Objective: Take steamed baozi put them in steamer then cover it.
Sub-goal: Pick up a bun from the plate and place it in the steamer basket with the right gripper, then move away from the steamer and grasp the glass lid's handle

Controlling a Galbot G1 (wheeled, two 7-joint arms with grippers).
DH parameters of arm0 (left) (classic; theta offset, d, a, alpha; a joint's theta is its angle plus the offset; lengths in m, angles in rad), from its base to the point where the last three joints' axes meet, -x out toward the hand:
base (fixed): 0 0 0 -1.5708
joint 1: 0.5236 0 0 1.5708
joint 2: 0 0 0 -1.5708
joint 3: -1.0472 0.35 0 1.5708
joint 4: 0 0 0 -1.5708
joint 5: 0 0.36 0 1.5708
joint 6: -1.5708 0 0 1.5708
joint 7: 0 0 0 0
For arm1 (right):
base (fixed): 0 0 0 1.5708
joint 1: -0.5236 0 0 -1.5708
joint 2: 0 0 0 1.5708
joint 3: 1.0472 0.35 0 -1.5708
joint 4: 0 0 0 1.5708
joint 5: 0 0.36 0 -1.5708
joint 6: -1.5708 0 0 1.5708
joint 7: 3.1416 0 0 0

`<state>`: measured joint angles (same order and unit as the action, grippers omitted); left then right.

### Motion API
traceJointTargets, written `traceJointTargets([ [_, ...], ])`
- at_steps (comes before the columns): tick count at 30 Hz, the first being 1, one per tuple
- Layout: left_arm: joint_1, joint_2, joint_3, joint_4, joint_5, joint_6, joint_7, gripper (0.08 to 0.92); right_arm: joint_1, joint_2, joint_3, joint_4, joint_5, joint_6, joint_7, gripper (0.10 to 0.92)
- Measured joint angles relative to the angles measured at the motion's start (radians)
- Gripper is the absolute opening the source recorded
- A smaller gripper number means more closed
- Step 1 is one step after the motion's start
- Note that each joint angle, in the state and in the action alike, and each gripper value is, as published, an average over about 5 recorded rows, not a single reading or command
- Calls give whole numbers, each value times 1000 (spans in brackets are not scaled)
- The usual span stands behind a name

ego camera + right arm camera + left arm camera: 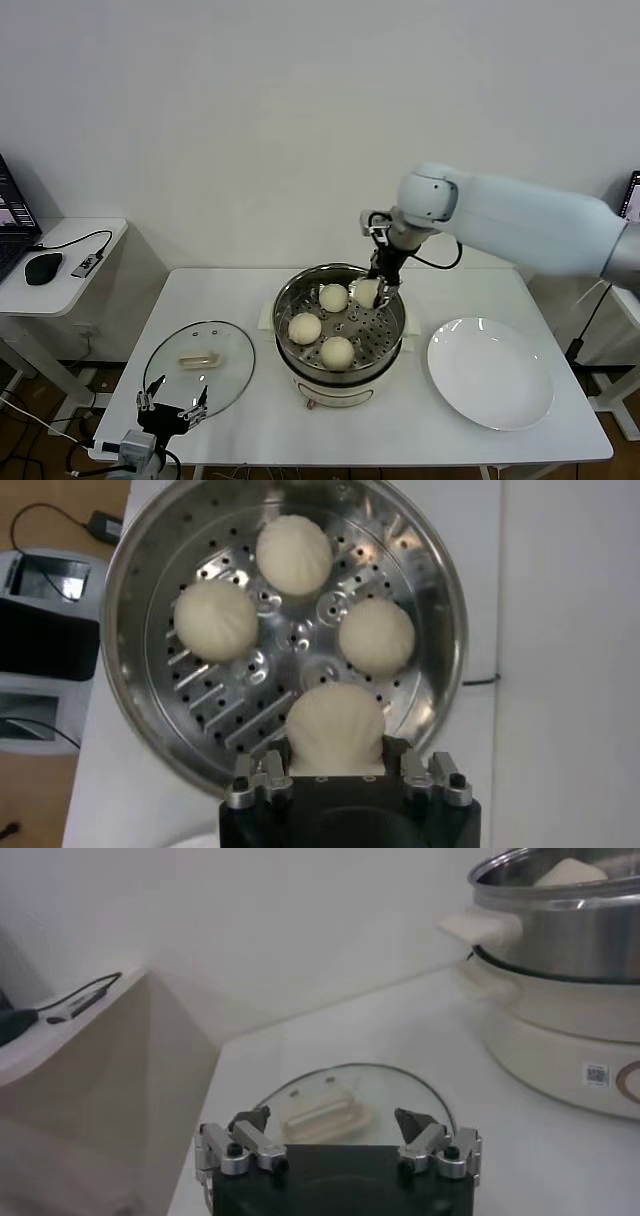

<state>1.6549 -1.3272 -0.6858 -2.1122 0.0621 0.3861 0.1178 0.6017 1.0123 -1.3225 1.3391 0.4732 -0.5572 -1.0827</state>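
Observation:
The shiny steel steamer [290, 300] stands on its white pot base mid-table. Three cream-white baozi lie on its perforated floor [333, 297] [305, 328] [337, 352]. My right gripper [372, 290] is inside the steamer's far right side, shut on a fourth baozi [366, 292]. In the right wrist view that baozi [335, 730] sits between the fingers, low over the floor, with the other three beyond it [293, 554] [215, 620] [376, 636]. My left gripper [172, 408] is open and empty at the table's front left, by the glass lid [200, 365].
The glass lid with a cream handle [325, 1116] lies flat left of the steamer. An empty white plate [490, 372] sits to the right. A side desk [70, 290] with a mouse and cable stands at far left.

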Motion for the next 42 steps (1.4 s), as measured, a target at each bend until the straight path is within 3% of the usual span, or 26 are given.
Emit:
traceJointTargets([
  [18,-9,3,6,19,-2,0,2,823,-117,23,20,-44,-80,-10,6,571],
  [29,-9,-1,3,20,0,0,4,823,-117,-10,54,-28,-87,-9,7,808],
  [36,-19,-9,-1,20,-18,-10,-6,823,-86,-97,108,28,-53,10,14,823],
  [42,-30,-22,-9,32,-55,-26,-34,823,-157,-231,276,114,24,26,130,823],
])
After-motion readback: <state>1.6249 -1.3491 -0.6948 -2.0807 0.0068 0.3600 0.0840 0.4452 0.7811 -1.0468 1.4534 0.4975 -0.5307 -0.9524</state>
